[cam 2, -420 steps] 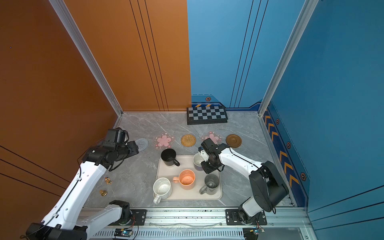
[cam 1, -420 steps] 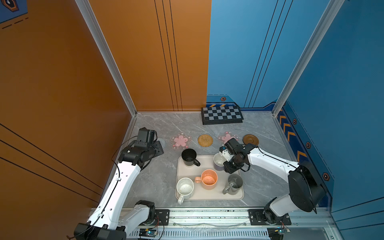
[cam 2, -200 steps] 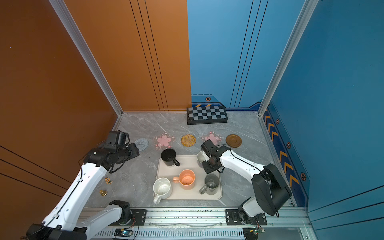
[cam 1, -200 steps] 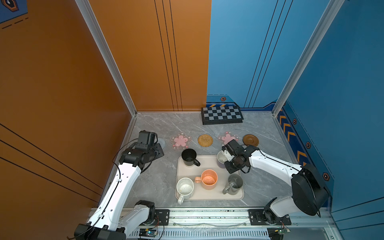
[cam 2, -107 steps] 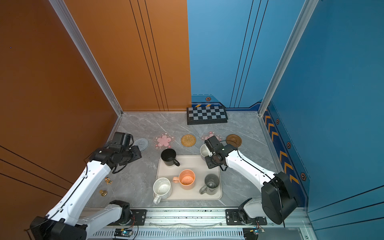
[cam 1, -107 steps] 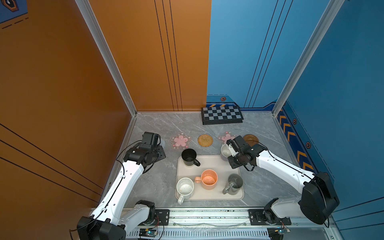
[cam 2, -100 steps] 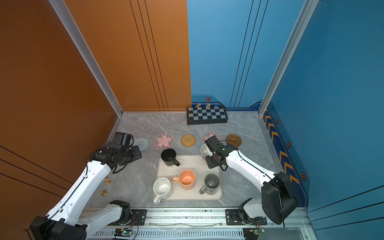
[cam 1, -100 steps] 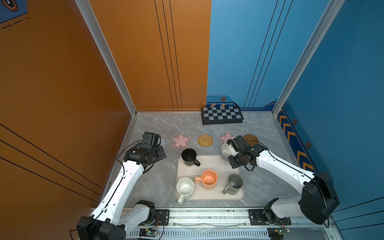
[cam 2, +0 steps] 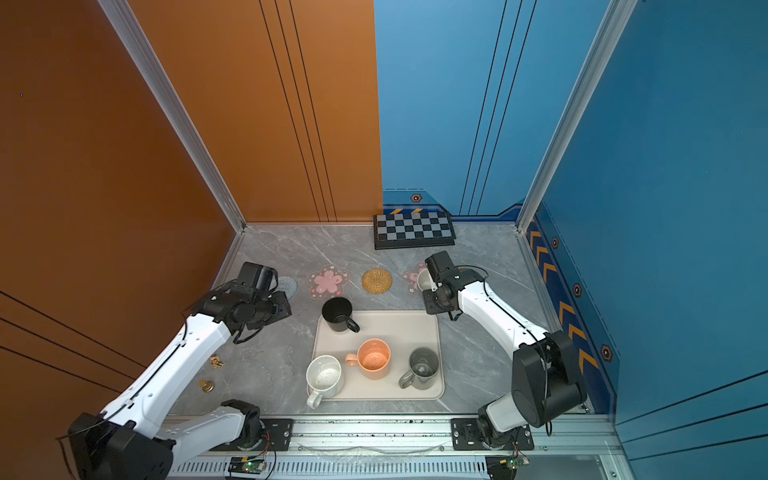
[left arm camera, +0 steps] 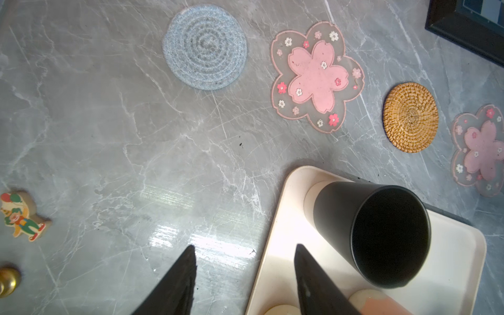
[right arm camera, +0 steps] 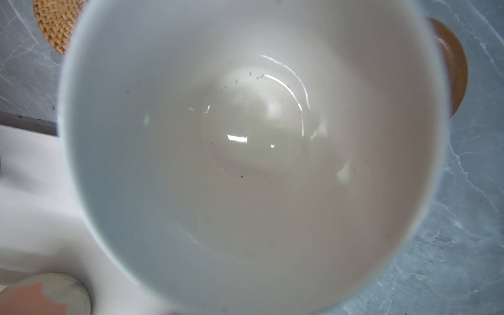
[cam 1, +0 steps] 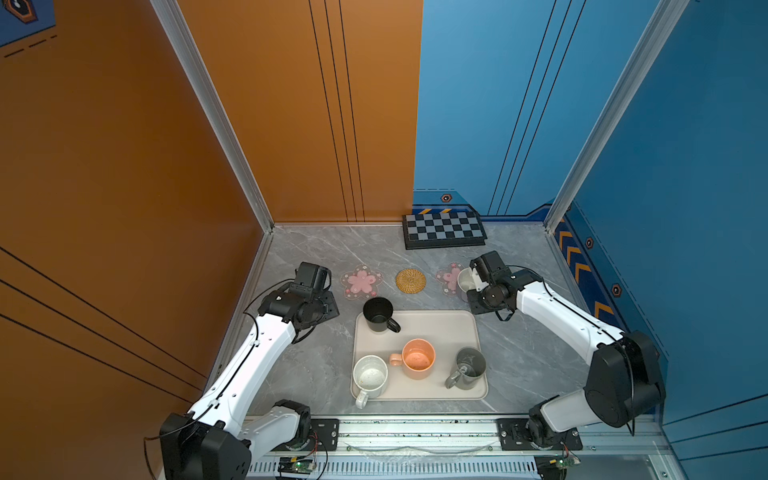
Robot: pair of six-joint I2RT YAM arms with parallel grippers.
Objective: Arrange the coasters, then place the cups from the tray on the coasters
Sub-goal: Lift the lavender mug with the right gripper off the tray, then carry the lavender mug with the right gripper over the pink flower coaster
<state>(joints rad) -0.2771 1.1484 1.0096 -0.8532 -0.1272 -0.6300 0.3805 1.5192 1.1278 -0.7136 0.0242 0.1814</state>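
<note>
Right gripper [cam 1: 473,283] is clamped on the lavender cup [cam 1: 464,282], holding it clear of the tray [cam 1: 415,316] and over the right side of the right pink flower coaster [cam 1: 449,276]. Whether the cup's base touches the mat cannot be told. Seen from the right wrist, the cup's white inside fills the frame, empty but for a few dark specks. The straw coaster [right arm camera: 51,30] peeps out on one side and the brown wooden coaster [right arm camera: 454,65] on the other.

Setting it down well likely means shifting the cup to the flower's centre, keeping it upright and lowering gently. Letting go should wait until the base sits flat, since the thin mat could slide.

Left gripper [left arm camera: 245,246], jaws spread and holding nothing, hangs over the bare table to the left of the tray and the black cup [left arm camera: 381,234].

Four cups stand on the tray: the black one, the peach-orange cup [cam 1: 417,359] with darker specks at its bottom, the speckled white cup [cam 1: 370,376] and the grey cup [cam 1: 469,368]. None appears to hold liquid. The grey-blue knitted coaster [left arm camera: 204,47] and the left pink flower coaster [left arm camera: 316,77] lie bare.
</note>
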